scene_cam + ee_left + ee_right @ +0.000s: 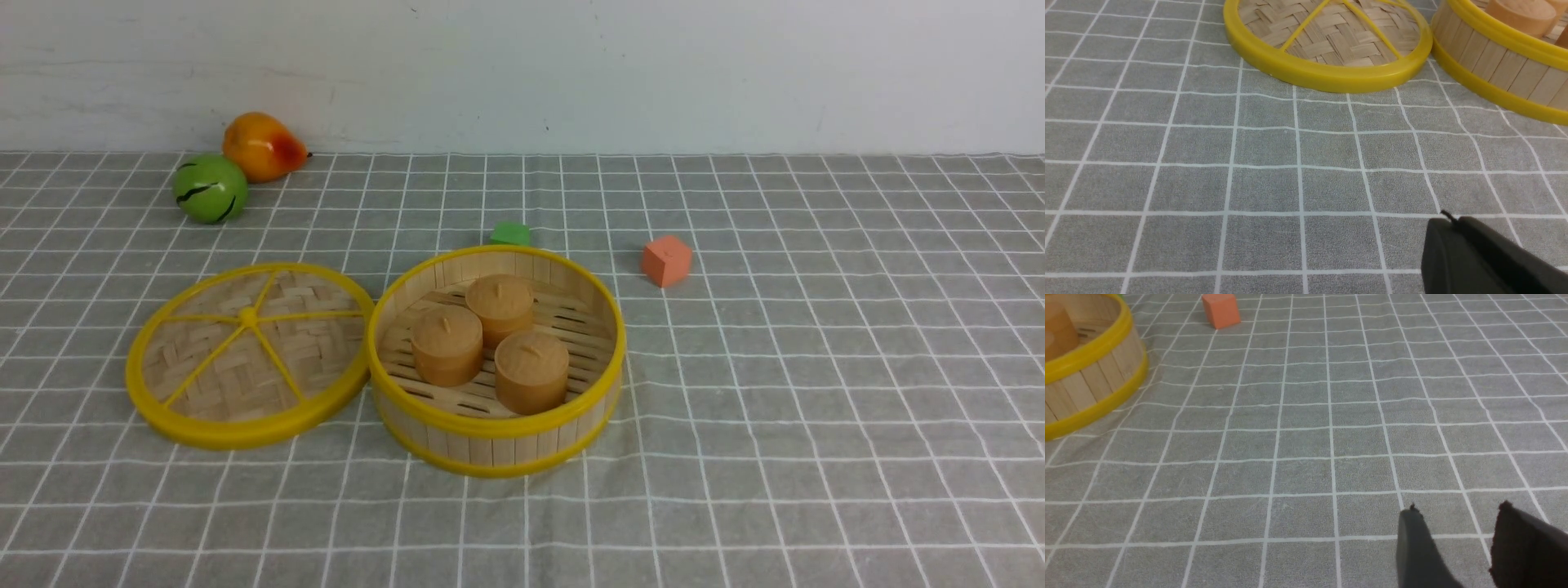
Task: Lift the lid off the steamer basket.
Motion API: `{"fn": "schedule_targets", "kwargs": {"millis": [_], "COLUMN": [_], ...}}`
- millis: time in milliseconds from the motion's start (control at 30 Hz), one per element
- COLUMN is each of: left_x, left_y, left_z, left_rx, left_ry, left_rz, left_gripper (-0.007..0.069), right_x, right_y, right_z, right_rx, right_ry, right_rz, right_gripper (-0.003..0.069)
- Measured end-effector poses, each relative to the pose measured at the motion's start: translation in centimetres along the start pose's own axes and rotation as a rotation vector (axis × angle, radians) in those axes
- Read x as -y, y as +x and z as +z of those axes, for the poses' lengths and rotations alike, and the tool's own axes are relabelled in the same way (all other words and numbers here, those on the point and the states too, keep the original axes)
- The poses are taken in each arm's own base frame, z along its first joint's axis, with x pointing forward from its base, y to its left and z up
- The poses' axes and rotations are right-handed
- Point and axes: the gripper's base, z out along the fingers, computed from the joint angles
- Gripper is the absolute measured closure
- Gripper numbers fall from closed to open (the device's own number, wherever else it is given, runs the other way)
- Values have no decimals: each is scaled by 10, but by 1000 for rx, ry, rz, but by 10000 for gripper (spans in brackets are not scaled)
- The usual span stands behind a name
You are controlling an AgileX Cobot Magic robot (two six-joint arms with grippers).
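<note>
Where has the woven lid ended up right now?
In the front view the lid lies flat on the checked tablecloth, on the robot's left, its rim right against the open steamer basket; neither end effector holds it.

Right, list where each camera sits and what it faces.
Front: between the arms, facing the wall over the flat woven bamboo lid and slatted steamer basket; no arm shows.
Left wrist: low, facing the lid; left gripper partly visible.
Right wrist: low, facing the orange cube; right gripper visible.
All share the basket.
</note>
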Motion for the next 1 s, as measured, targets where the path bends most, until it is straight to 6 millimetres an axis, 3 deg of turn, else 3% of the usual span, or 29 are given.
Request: {"fn": "schedule_targets", "kwargs": {"millis": [1000], "left_x": [0], "left_y": [0], "left_z": [0], "left_rx": [-1], "left_ry": [0], "left_rz": [0], "left_gripper": [584], "right_x": [0], "right_y": [0], "right_z": [0], "right_rx": [0], "right_ry": [0], "right_rz": [1], "right_gripper": [417]}}
